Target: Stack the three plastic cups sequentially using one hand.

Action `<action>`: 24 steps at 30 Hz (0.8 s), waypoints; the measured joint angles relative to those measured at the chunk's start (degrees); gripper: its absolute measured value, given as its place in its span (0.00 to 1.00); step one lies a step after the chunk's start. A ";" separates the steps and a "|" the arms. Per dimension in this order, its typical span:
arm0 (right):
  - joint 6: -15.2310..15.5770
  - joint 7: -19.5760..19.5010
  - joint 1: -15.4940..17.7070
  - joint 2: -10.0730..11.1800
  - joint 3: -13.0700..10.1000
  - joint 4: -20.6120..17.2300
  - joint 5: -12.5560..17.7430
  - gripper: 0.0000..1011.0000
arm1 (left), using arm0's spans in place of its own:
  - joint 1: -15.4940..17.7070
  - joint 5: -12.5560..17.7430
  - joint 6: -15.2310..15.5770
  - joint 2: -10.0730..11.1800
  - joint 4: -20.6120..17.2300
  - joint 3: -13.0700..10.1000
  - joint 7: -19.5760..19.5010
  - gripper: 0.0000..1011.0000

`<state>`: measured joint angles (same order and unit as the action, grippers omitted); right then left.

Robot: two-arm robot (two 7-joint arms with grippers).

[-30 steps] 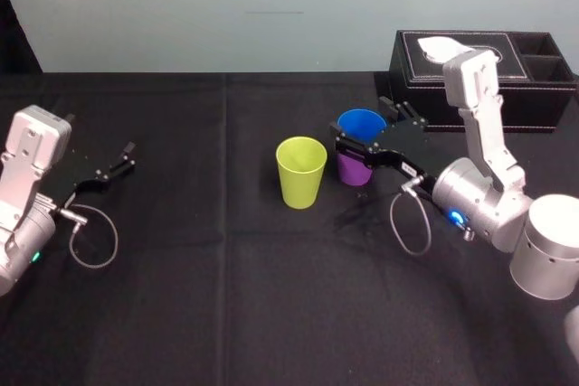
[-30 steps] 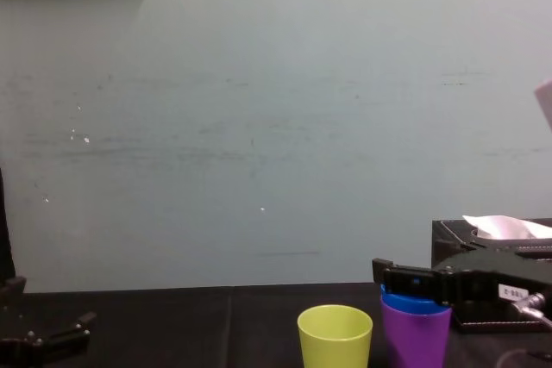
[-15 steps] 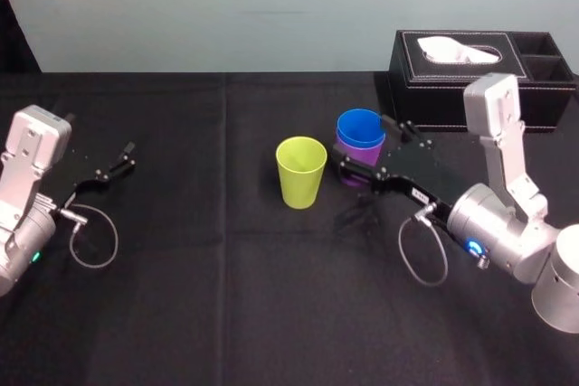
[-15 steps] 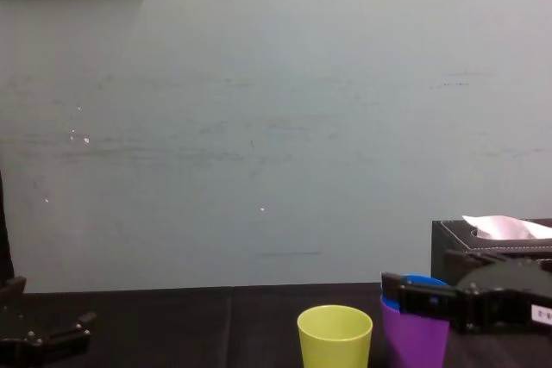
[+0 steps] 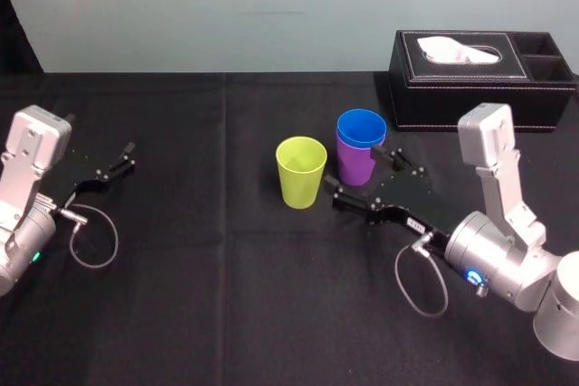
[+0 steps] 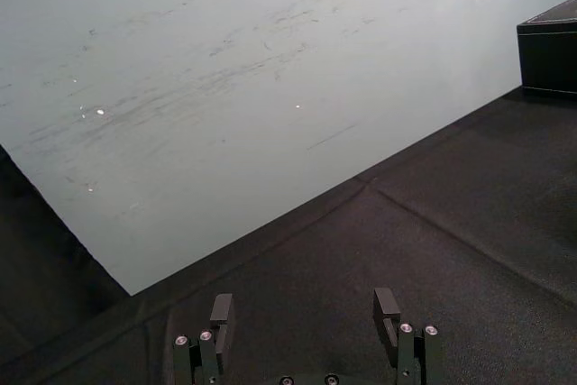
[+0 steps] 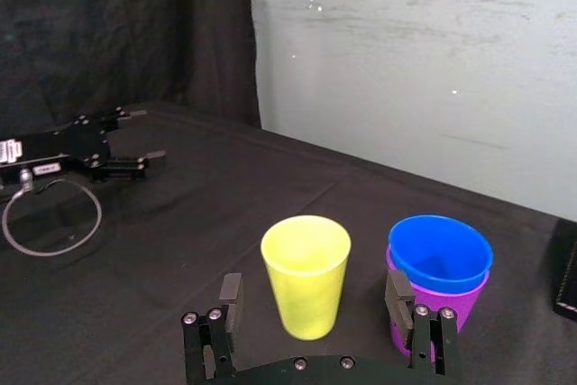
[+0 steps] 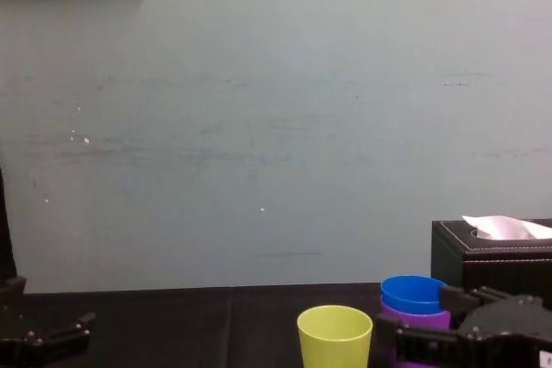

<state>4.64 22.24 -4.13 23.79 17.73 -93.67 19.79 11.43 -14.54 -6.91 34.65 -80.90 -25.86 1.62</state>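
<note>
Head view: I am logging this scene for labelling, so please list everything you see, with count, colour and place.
blue cup: 1, blue, nested inside the purple cup, right of centre
purple cup: 1, purple, upright on the table, holding the blue one
yellow-green cup: 1, yellow-green, upright, left of the stacked pair and apart from it
tissue box: 1, black, far right corner, white tissue sticking out
tablecloth: 1, black, covering the table
wall: pale grey-green, behind the table
right gripper: 1, black, open, on the near side of the cups, holding nothing
left gripper: 1, black, open, parked at the table's left
</note>
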 joint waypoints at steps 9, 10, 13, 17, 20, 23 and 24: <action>-0.40 -0.06 0.43 0.09 1.09 0.18 -0.05 0.99 | 0.00 0.00 0.00 0.00 0.00 0.00 0.00 1.00; -0.46 -0.11 0.49 0.08 1.22 0.29 -0.06 0.99 | 0.00 0.00 0.00 0.00 0.00 0.00 0.00 1.00; -0.57 -0.28 0.58 0.05 1.51 0.54 -0.23 0.99 | 0.00 0.00 0.00 0.00 0.00 0.00 0.00 1.00; -0.74 -0.47 0.63 -0.05 1.89 1.05 -0.56 0.99 | 0.00 0.00 0.00 0.00 0.00 0.00 0.00 1.00; -1.10 -0.57 0.63 -0.11 2.25 1.44 -1.18 0.99 | 0.00 0.00 0.00 0.00 0.00 0.00 0.00 1.00; -1.49 -0.60 0.53 -0.18 2.51 1.94 -1.73 0.99 | 0.00 0.00 0.00 0.00 0.00 0.00 0.00 1.00; -1.53 -0.63 0.48 -0.23 2.57 2.07 -1.84 0.99 | 0.00 0.00 0.00 0.00 0.00 0.00 0.00 1.00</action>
<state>3.10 21.61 -3.65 23.56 20.30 -91.60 17.95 11.43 -14.55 -6.91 34.65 -80.90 -25.86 1.62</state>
